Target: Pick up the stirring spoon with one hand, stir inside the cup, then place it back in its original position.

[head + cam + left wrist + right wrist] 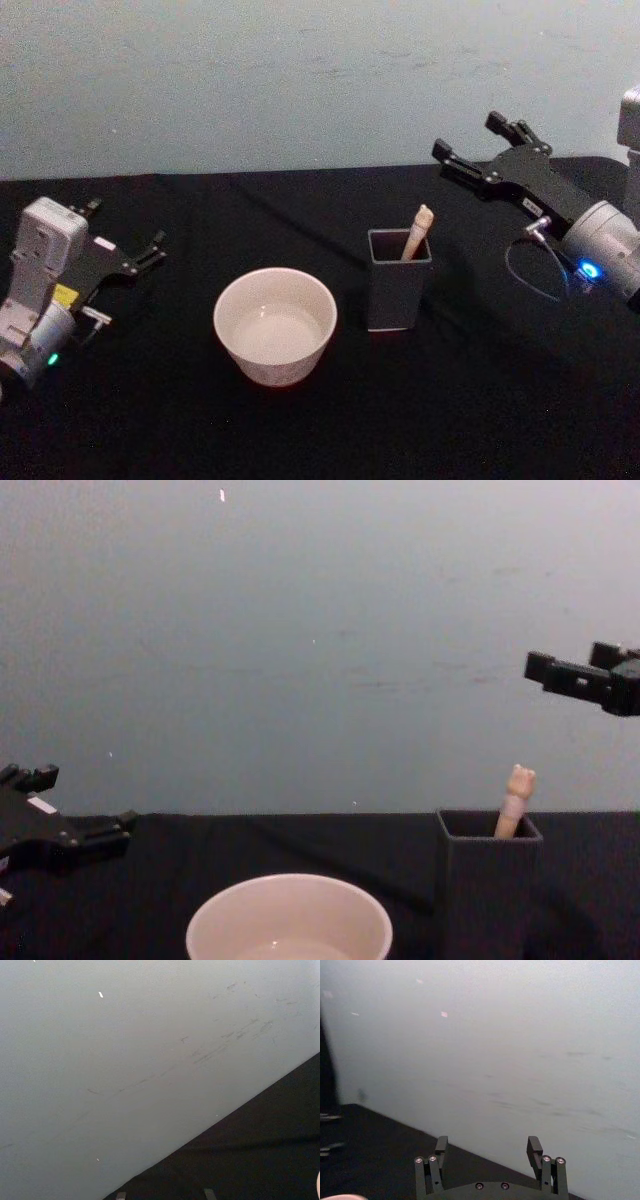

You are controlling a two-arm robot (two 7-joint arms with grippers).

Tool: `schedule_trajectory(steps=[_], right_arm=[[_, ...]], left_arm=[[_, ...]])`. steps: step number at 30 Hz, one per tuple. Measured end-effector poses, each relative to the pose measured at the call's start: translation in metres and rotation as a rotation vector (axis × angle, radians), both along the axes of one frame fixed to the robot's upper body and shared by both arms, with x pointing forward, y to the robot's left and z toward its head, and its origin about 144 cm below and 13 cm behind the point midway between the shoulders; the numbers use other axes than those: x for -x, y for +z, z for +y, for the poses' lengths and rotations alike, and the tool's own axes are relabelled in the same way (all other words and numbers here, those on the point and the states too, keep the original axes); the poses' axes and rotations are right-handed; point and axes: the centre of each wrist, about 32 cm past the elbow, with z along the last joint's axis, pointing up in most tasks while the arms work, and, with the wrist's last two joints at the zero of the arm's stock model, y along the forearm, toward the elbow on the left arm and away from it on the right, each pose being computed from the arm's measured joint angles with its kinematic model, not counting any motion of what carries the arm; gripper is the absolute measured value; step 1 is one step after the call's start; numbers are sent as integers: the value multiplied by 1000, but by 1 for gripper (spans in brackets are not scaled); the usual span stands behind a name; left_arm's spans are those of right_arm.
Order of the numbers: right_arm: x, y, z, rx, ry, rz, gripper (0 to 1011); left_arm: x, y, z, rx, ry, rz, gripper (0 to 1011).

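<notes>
Black cloth table [300, 440], cream cup [275, 325] mid-table, dark holder [398, 282] beside it – stirring spoon [417, 232] stands in it, handle up. Right gripper [480, 150] is nearer, raised above, fingers spread wide; left gripper [125, 240] parked, also open

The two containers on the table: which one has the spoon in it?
The dark square holder, right of the round cream cup. The stirring spoon stands in it, its beige handle sticking out.

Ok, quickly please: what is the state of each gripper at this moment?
Left gripper: open, holding nothing, low at the table's left.
Right gripper: open, holding nothing, raised at the right, behind the holder.
</notes>
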Motion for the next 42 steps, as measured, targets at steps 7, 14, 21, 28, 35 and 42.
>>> schedule_trajectory(steps=[7, 14, 21, 28, 35, 42], right_arm=[[5, -24, 4, 48, -124, 48, 1000], [10, -51, 11, 95, -166, 121, 1000], [14, -69, 15, 124, -184, 174, 1000], [13, -77, 16, 137, -189, 202, 1000], [13, -76, 15, 138, -189, 199, 1000], [13, -75, 15, 137, -187, 197, 1002]], left_arm=[[0, 0, 0, 0, 0, 0, 1001], [0, 0, 0, 0, 0, 0, 1001], [0, 0, 0, 0, 0, 0, 1001], [0, 0, 0, 0, 0, 0, 1001], [0, 0, 0, 0, 0, 0, 1001], [0, 0, 0, 0, 0, 0, 1001]])
